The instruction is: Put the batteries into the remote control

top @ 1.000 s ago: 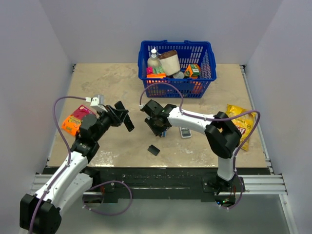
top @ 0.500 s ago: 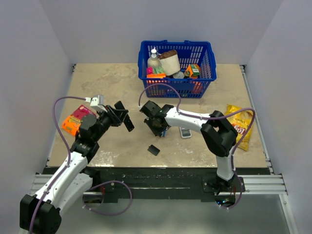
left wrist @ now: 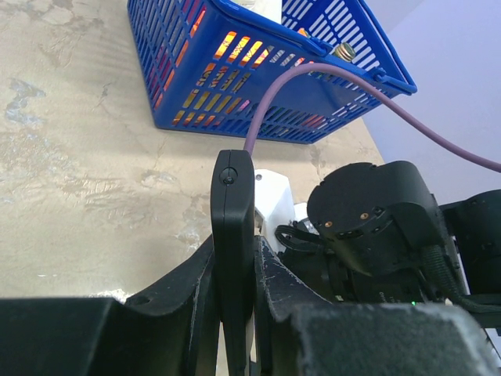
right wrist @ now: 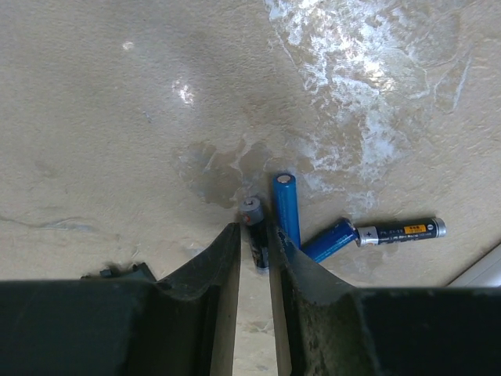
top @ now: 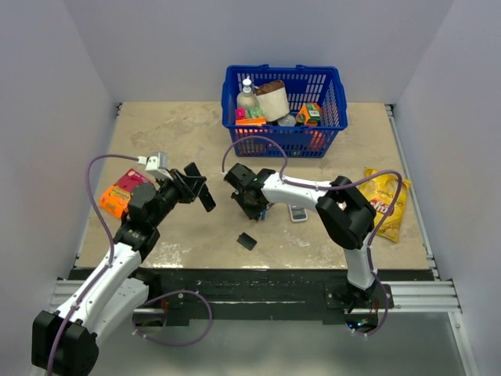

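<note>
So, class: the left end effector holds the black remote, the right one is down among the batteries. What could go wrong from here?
The right end effector pinches a dark grey-capped cylindrical battery right beside a slim blue cylindrical battery; lifting could send that neighbour rolling. The long black bar remote juts out past the left end effector that clamps it, so pressing a cell in might lever it loose.
</note>
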Controlling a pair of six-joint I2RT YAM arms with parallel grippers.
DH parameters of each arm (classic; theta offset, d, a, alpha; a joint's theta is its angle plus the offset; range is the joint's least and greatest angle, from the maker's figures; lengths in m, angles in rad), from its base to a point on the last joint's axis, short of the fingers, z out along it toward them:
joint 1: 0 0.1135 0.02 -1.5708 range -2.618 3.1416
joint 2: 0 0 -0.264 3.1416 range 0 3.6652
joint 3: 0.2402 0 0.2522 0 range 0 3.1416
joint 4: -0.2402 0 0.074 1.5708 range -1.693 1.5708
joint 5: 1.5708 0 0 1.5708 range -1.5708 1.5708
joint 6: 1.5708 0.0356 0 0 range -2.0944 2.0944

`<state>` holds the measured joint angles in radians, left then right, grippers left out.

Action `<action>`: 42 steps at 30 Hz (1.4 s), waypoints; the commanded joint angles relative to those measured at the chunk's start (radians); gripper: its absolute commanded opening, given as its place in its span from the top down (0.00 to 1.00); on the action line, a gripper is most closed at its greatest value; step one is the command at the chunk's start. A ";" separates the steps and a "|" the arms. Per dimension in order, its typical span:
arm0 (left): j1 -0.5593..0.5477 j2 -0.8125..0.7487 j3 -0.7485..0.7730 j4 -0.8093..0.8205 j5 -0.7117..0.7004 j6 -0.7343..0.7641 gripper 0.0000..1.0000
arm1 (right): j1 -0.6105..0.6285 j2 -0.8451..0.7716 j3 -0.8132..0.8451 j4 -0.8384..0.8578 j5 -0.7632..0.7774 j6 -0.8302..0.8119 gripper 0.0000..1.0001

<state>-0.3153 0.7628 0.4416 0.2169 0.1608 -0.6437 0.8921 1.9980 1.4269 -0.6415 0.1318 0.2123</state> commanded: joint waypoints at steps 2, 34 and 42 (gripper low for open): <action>-0.002 0.003 0.039 0.039 0.005 0.006 1.00 | 0.007 0.018 0.047 -0.012 0.008 -0.016 0.76; -0.002 0.009 -0.026 0.188 0.022 -0.126 1.00 | 0.018 -0.290 -0.045 0.094 -0.018 -0.018 0.97; -0.001 0.029 -0.079 0.340 0.031 -0.263 1.00 | 0.018 -0.534 -0.121 0.307 -0.007 -0.001 0.98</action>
<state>-0.3153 0.7761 0.3866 0.3973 0.1776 -0.8070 0.9035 1.5677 1.3434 -0.4984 0.1184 0.1940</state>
